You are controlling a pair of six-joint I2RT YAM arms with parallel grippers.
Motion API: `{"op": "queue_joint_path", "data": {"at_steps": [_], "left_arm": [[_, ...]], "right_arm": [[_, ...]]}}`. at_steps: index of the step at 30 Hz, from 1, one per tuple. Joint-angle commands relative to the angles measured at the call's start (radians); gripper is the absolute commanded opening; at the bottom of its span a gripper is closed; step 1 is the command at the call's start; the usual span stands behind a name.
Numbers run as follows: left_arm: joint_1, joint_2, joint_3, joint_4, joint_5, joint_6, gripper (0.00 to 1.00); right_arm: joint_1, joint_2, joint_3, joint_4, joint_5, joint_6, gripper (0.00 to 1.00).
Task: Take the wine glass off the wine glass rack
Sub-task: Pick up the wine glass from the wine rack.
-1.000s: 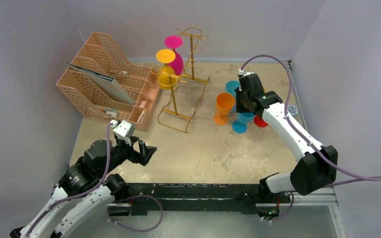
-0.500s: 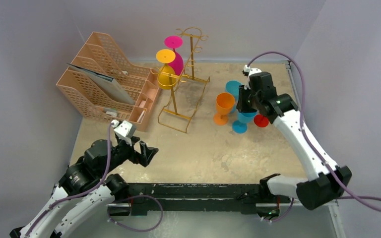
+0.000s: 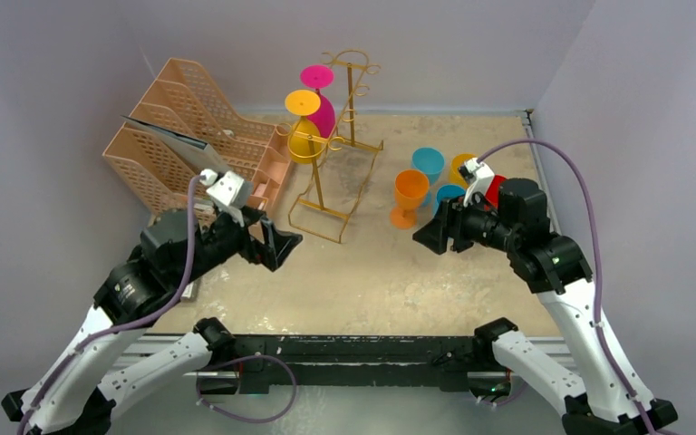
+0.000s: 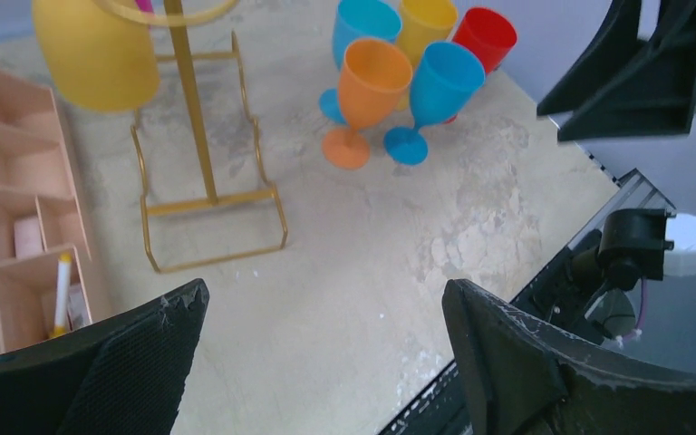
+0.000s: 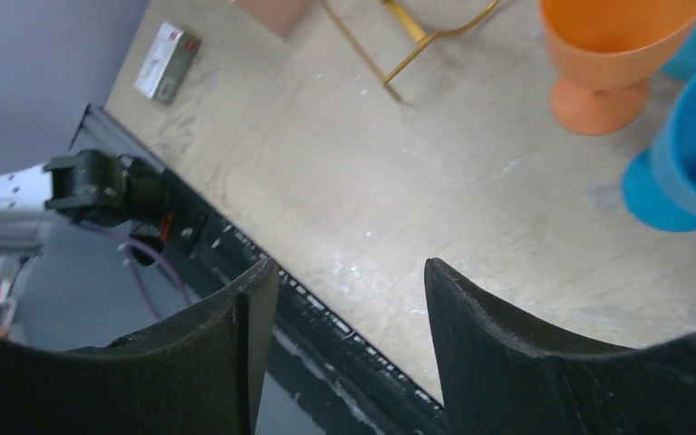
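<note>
Yellow glass (image 3: 305,140) hangs on the rack (image 4: 196,127), beyond my left gripper (image 3: 277,251), which is spread wide and empty. My right gripper (image 3: 426,237), right of the rack, is parted and empty.

No legible text in any view. Closest candidate is a small white box (image 5: 168,62) at the upper left of the right wrist view. It has red marks, but the print is too small to read. The sheets (image 3: 190,156) in the peach file organizer (image 3: 136,168), upper left of the top view, show no readable print either.
</note>
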Motion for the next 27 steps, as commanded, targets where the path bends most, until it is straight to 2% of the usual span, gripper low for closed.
{"op": "queue_joint_path", "data": {"at_steps": [1,5,7,9,12,16,21,27], "left_arm": [[0.004,0.138,0.181,-0.022,0.004,0.113,1.0],[0.012,0.265,0.342,-0.061,-0.057,0.168,1.0],[0.05,0.312,0.398,-0.059,-0.048,0.18,1.0],[0.14,0.359,0.451,-0.063,0.024,0.181,1.0],[0.333,0.441,0.512,-0.06,0.209,0.164,1.0],[0.509,0.554,0.552,-0.012,0.399,0.117,1.0],[0.652,0.666,0.588,0.104,0.589,0.019,1.0],[0.722,0.782,0.625,0.185,0.629,-0.053,0.96]], "right_arm": [[-0.002,-0.034,-0.054,0.077,-0.209,0.096,0.64],[-0.002,-0.046,-0.083,0.093,-0.24,0.133,0.65],[-0.002,-0.049,-0.098,0.117,-0.271,0.163,0.66],[-0.002,-0.049,-0.113,0.14,-0.307,0.192,0.68],[-0.002,-0.054,-0.127,0.155,-0.341,0.212,0.7],[-0.002,-0.071,-0.134,0.151,-0.345,0.22,0.74],[-0.002,-0.092,-0.137,0.147,-0.362,0.245,0.76],[-0.002,-0.123,-0.152,0.141,-0.354,0.255,0.77]]}}
